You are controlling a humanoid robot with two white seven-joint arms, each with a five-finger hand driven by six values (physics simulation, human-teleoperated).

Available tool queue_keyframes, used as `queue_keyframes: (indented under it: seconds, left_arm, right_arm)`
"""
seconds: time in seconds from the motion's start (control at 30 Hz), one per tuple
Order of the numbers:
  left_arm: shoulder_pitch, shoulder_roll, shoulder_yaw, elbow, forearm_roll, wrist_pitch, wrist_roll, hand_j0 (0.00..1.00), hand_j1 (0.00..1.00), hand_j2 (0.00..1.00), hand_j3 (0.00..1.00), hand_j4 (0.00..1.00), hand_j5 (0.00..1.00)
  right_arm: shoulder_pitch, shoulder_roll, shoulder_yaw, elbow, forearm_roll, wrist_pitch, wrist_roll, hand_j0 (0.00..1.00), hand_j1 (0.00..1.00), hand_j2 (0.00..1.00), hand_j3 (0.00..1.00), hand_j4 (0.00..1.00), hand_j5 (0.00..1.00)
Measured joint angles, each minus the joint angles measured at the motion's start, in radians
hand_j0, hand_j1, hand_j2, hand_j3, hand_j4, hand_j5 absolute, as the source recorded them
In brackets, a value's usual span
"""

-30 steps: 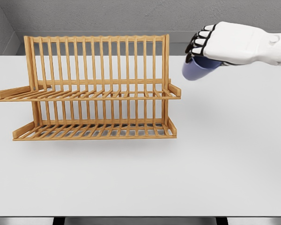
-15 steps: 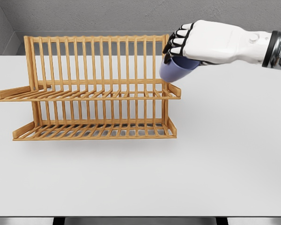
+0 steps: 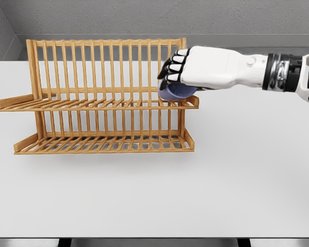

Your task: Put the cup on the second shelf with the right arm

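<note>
The right robot hand (image 3: 176, 69), fingers wrapped around the blue cup (image 3: 174, 92), has swung left from open air to the wooden rack's (image 3: 92, 98) upper shelf (image 3: 92, 105), cup now at its right end; release likely follows.

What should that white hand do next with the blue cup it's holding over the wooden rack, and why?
Probably lower the cup a touch until it sits on the upper shelf of the rack, then loosen the fingers. The right hand grips the cup at the shelf's right end, just above or at the slats; whether it already touches them cannot be told, so letting go now may tip it.
</note>
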Motion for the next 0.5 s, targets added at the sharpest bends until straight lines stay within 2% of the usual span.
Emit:
queue_keyframes:
  seconds: [0.07, 0.1, 0.13, 0.5]
  left_arm:
    - [0.0, 0.0, 0.0, 0.0, 0.0, 0.0, 0.0, 1.0, 1.0, 1.0, 1.0, 1.0, 1.0]
    - [0.0, 0.0, 0.0, 0.0, 0.0, 0.0, 0.0, 1.0, 1.0, 1.0, 1.0, 1.0, 1.0]
    - [0.0, 0.0, 0.0, 0.0, 0.0, 0.0, 0.0, 1.0, 1.0, 1.0, 1.0, 1.0, 1.0]
    - [0.0, 0.0, 0.0, 0.0, 0.0, 0.0, 0.0, 1.0, 1.0, 1.0, 1.0, 1.0, 1.0]
  right_arm:
    - [0.006, -0.002, 0.004, 0.0, -0.001, 0.001, 0.0, 0.66, 0.66, 0.66, 0.66, 0.66, 0.66]
    - [0.008, -0.003, 0.005, 0.0, -0.002, 0.001, 0.001, 0.71, 0.71, 0.71, 0.71, 0.71, 0.71]
    - [0.008, -0.004, 0.006, 0.001, -0.001, 0.002, 0.003, 1.0, 1.0, 1.0, 1.0, 1.0, 1.0]
    - [-0.008, -0.005, -0.018, 0.0, 0.0, -0.001, 0.006, 1.0, 1.0, 1.0, 1.0, 1.0, 1.0]
